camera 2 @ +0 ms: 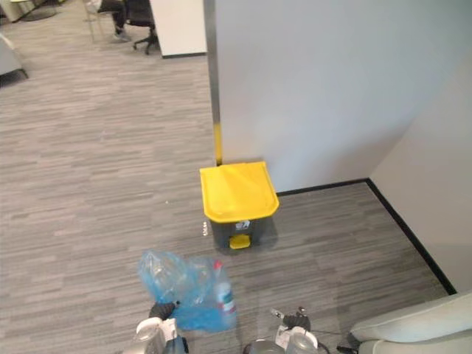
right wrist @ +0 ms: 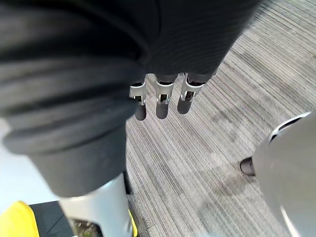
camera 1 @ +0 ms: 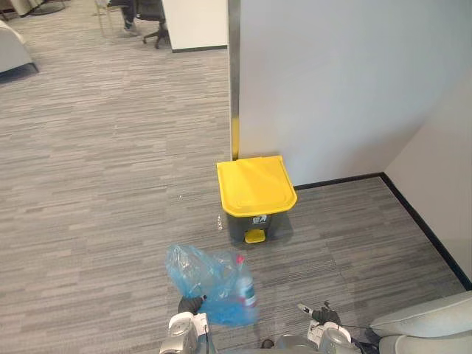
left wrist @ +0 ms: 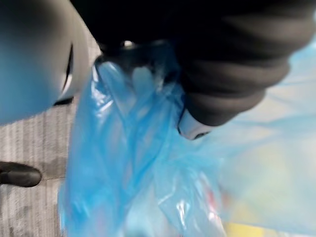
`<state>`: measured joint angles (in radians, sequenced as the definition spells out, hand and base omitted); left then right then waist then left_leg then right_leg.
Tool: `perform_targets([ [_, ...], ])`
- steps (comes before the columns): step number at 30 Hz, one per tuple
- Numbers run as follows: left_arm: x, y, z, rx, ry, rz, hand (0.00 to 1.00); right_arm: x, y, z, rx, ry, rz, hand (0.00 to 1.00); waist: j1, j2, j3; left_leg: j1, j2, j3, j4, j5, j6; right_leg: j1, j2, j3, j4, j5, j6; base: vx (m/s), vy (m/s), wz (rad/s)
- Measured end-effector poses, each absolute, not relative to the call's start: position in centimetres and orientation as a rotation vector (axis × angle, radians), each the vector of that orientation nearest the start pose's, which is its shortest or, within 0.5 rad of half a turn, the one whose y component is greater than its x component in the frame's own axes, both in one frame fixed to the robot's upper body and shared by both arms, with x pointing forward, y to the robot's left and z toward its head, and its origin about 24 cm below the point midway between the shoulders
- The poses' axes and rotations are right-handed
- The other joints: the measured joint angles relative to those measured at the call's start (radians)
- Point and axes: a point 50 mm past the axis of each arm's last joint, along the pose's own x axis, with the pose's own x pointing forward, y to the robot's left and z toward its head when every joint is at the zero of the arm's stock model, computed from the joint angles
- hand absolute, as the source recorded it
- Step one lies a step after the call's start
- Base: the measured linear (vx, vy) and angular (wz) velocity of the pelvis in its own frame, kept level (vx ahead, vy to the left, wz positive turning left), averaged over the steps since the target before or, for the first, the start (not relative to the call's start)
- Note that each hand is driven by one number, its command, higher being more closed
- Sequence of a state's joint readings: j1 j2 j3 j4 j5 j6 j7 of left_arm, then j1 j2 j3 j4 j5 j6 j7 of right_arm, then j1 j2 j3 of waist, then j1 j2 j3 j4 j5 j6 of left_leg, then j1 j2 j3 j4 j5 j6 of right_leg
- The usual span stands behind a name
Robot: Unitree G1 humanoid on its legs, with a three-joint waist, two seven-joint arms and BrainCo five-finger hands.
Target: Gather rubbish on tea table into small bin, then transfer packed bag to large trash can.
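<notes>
A blue translucent rubbish bag [camera 1: 210,284] hangs low over the carpet, with a plastic bottle [camera 1: 245,286] showing through its side. My left hand [camera 1: 190,304] grips the bag's bunched neck from below the view's centre. In the left wrist view the gathered blue film [left wrist: 138,163] runs under the hand's dark cover [left wrist: 232,84]. Ahead stands the large trash can [camera 1: 254,184], grey with a shut yellow lid and a yellow pedal [camera 1: 254,236]. My right hand [camera 1: 321,316] hangs idle at the lower right, its fingers [right wrist: 160,106] relaxed and holding nothing.
The can stands against a white wall [camera 1: 346,88] in a corner edged with black skirting. A pale cushioned seat [camera 1: 428,324] fills the lower right corner. Grey carpet stretches left and back toward an office chair [camera 1: 151,15].
</notes>
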<state>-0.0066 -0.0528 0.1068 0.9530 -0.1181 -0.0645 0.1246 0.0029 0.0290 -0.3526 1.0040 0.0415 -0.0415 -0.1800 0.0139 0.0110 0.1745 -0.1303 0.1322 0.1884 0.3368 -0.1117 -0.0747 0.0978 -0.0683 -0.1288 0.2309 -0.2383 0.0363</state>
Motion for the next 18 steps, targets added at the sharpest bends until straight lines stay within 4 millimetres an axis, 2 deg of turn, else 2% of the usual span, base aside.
perform_targets([
  [1,15.3,15.4,-14.1,-0.132,0.888,0.245,1.00,12.6,-19.1,-15.1,0.152,0.981,-0.496,0.00,-0.001,-0.023,-0.011,0.021,-0.029,0.014,-0.015,-0.010,0.018,0.013,-0.031,0.015,-0.005,-0.008,0.018,0.34,0.186,-0.16],
  [3,15.7,15.4,-14.0,-0.129,0.878,0.241,1.00,12.0,-18.9,-15.3,0.157,0.999,-0.497,0.00,0.002,-0.040,-0.018,0.032,-0.051,0.033,-0.016,-0.034,0.032,0.012,-0.059,0.025,0.007,-0.012,0.025,0.28,0.171,-0.09],
  [4,15.6,15.2,-14.1,-0.131,0.883,0.237,1.00,12.1,-18.9,-15.3,0.156,0.997,-0.492,0.00,0.011,-0.041,-0.019,0.049,-0.059,0.051,-0.012,-0.063,0.041,-0.004,-0.075,0.035,0.062,-0.016,0.033,0.26,0.201,-0.35],
  [5,15.4,15.1,-14.2,-0.131,0.891,0.233,1.00,12.2,-18.7,-15.3,0.157,0.993,-0.490,0.00,0.019,-0.037,-0.016,0.072,-0.063,0.064,-0.014,-0.083,0.048,-0.033,-0.087,0.048,0.146,-0.017,0.040,0.28,0.239,-0.45],
  [6,15.1,14.9,-14.3,-0.125,0.903,0.223,1.00,12.2,-19.0,-15.2,0.152,0.987,-0.493,0.00,0.019,-0.036,-0.016,0.106,-0.072,0.072,-0.017,-0.113,0.050,-0.108,-0.103,0.068,0.339,-0.012,0.056,0.21,0.182,-0.32],
  [7,15.0,14.8,-14.3,-0.114,0.908,0.210,1.00,12.2,-19.0,-15.2,0.151,0.984,-0.494,0.00,0.017,-0.034,-0.015,0.122,-0.077,0.073,-0.016,-0.127,0.053,-0.160,-0.115,0.086,0.454,0.005,0.078,0.34,0.175,0.00],
  [8,14.7,15.2,-14.5,-0.095,0.924,0.212,1.00,12.3,-19.0,-15.1,0.153,0.975,-0.495,0.00,-0.001,-0.047,-0.017,0.171,-0.080,0.063,-0.007,-0.161,0.057,-0.248,-0.123,0.104,0.669,0.012,0.088,0.26,0.090,0.22],
  [10,14.5,15.4,-14.6,-0.090,0.935,0.217,1.00,12.2,-19.1,-15.0,0.152,0.969,-0.499,0.00,-0.005,-0.049,-0.018,0.197,-0.079,0.052,-0.011,-0.173,0.054,-0.283,-0.123,0.089,0.725,0.000,0.084,0.22,-0.001,0.29],
  [13,14.2,15.7,-14.8,-0.088,0.950,0.234,1.00,12.5,-19.7,-14.9,0.144,0.957,-0.509,0.00,-0.009,-0.036,-0.010,0.281,-0.064,0.036,-0.073,-0.180,0.050,-0.362,-0.109,0.021,0.673,-0.052,0.055,0.39,-0.109,0.22],
  [14,14.2,15.8,-14.8,-0.088,0.950,0.243,1.00,12.5,-20.0,-14.8,0.137,0.954,-0.513,0.00,-0.011,-0.019,-0.010,0.308,-0.040,0.030,-0.094,-0.180,0.050,-0.382,-0.078,-0.009,0.590,-0.060,0.038,0.38,-0.185,0.26],
  [15,14.4,16.1,-14.7,-0.082,0.940,0.256,1.00,12.5,-20.0,-14.8,0.136,0.953,-0.513,0.00,-0.014,-0.010,-0.007,0.329,-0.019,0.011,-0.114,-0.179,0.049,-0.389,-0.039,-0.022,0.429,-0.032,0.021,0.38,-0.206,0.34],
  [16,14.4,16.3,-14.7,-0.078,0.937,0.260,1.00,12.4,-20.0,-14.9,0.137,0.959,-0.514,0.00,-0.015,-0.020,-0.012,0.332,-0.023,0.002,-0.116,-0.180,0.043,-0.382,-0.028,-0.013,0.333,0.013,0.018,0.39,-0.232,0.47],
  [17,14.5,16.5,-14.7,-0.078,0.938,0.269,1.00,11.6,-19.6,-15.2,0.152,0.983,-0.519,0.00,-0.017,-0.044,-0.013,0.351,-0.034,-0.031,-0.125,-0.185,0.015,-0.364,-0.027,-0.001,0.247,0.119,-0.037,0.39,-0.231,0.34],
  [18,14.3,15.7,-14.8,-0.104,0.949,0.264,1.00,11.7,-20.5,-15.0,0.142,0.973,-0.540,0.00,-0.013,-0.007,-0.017,0.352,-0.001,-0.064,-0.122,-0.176,0.001,-0.347,0.000,-0.020,0.243,0.104,-0.049,0.38,-0.235,0.24],
])
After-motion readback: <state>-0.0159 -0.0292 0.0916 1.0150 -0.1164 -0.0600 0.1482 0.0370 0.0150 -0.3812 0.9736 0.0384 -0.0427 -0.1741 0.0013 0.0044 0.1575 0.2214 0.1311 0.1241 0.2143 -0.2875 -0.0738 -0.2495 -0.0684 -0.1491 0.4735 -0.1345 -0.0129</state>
